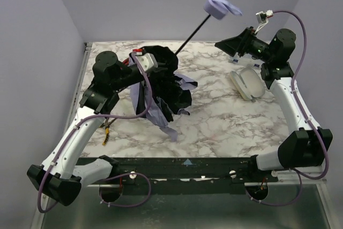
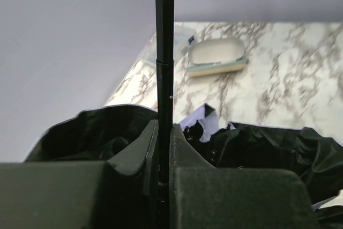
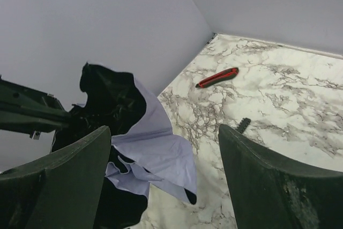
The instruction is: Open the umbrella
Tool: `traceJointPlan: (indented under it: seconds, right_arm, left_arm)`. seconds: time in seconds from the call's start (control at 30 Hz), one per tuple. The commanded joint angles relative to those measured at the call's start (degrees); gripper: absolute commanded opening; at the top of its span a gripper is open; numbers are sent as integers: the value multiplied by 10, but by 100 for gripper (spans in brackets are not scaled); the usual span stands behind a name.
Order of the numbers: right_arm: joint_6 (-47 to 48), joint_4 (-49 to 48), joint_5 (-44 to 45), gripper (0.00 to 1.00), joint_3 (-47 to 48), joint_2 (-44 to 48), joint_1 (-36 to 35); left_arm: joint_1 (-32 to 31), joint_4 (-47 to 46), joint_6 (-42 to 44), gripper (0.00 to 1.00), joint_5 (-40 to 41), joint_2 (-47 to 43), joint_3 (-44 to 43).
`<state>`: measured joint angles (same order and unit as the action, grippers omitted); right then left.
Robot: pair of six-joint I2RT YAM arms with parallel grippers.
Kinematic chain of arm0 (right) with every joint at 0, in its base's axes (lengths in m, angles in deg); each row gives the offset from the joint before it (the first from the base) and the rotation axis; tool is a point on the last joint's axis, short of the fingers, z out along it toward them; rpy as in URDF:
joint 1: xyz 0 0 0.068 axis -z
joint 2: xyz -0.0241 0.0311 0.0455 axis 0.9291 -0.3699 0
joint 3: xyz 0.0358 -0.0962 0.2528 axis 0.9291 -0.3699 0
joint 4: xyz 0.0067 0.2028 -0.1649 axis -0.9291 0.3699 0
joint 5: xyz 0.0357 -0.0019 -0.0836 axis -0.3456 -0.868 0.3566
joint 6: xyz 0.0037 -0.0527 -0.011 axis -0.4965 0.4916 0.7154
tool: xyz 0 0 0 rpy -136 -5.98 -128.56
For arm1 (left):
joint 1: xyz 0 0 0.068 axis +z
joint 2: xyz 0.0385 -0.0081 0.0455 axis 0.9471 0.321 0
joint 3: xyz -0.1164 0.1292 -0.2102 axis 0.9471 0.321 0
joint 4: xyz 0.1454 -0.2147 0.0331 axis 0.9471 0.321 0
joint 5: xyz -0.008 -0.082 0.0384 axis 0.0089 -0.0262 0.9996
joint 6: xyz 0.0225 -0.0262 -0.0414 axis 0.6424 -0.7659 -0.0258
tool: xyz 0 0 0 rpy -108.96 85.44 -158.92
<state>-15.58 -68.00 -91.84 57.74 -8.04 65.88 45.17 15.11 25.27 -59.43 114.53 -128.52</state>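
At table's [image 1: 225, 127] left, L gripper [image 2: 163, 132] clamps umbrella [image 1: 163, 87] shaft [image 2: 164, 52]; R gripper [image 3: 165, 132] spread wide.

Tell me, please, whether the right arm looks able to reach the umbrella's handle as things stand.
Probably yes: the right end effector is open and close to the handle, with only air between. The left end effector grips the shaft lower down, out of the way.

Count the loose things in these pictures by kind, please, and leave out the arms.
Umbrella: 1
Red-handled cutter: 1
Yellow-handled pliers: 1
Pale oval case: 1
Clear box with blue clips: 1
Total: 5
A small dark piece on the marble is too unclear to count.
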Motion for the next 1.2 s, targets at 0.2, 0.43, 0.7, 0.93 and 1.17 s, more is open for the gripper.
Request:
traceJointPlan:
  seconds: [0.2, 0.43, 0.7, 0.93, 1.17]
  right_arm:
    - [32, -92, -19, 84, -3, 55, -80]
    - [125, -49, 18, 88, 56, 37, -177]
    - [166, -57, 54, 81, 76, 7, -247]
    - [188, -48, 58, 57, 77, -10, -280]
    - [193, -32, 97, 0, 76, -5, -281]
  left_arm:
    - [18, -182, -310, 0, -95, 44, -11]
    - [18, -235, -387, 0, -112, 63, -1]
    - [2, -254, -415, 0, -120, 69, 14]
    - [-14, -242, -404, 0, -110, 70, 11]
    - [-20, -209, -380, 0, -113, 68, 12]
